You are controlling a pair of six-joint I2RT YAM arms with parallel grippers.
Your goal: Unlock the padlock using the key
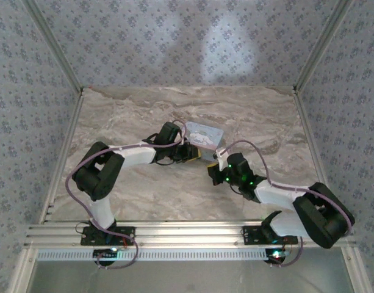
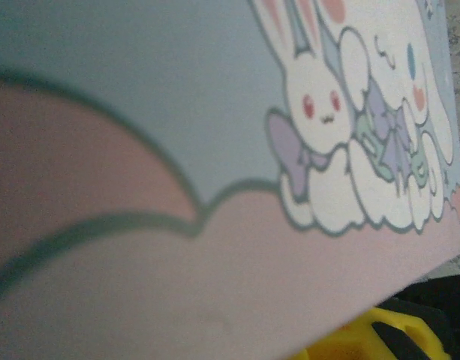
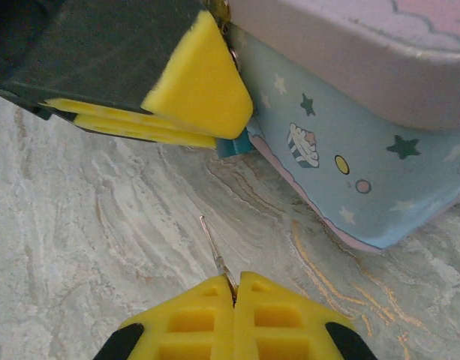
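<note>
— Yellow ribbed fingers of the right gripper (image 3: 236, 285) sit pressed together on a thin silver metal key (image 3: 213, 246), its blade pointing out over the marbled grey table (image 3: 72, 225). What worries you?

— The aim. That small bluish-dark padlock (image 3: 233, 145), as I read it, barely peeks out under the left gripper (image 1: 194, 154), hard against the side of the light-blue rectangular cartoon-printed tin (image 3: 342, 150). I see no keyhole, so the key could skid off the lock's body or jam on the tin wall.

— Does the left gripper have hold of the lock?

— Cannot tell. Its yellow pad (image 3: 199, 82) covers the lock, and how its jaws stand is hidden. If the lock is loose, a push from the key would shove it away. The blade is slim and gripped at its very end, so it may also twist in the grip.

— Any writing?

— None legible. Just a white rabbit, stars and a cupcake printed on the tin; no brand.
</note>
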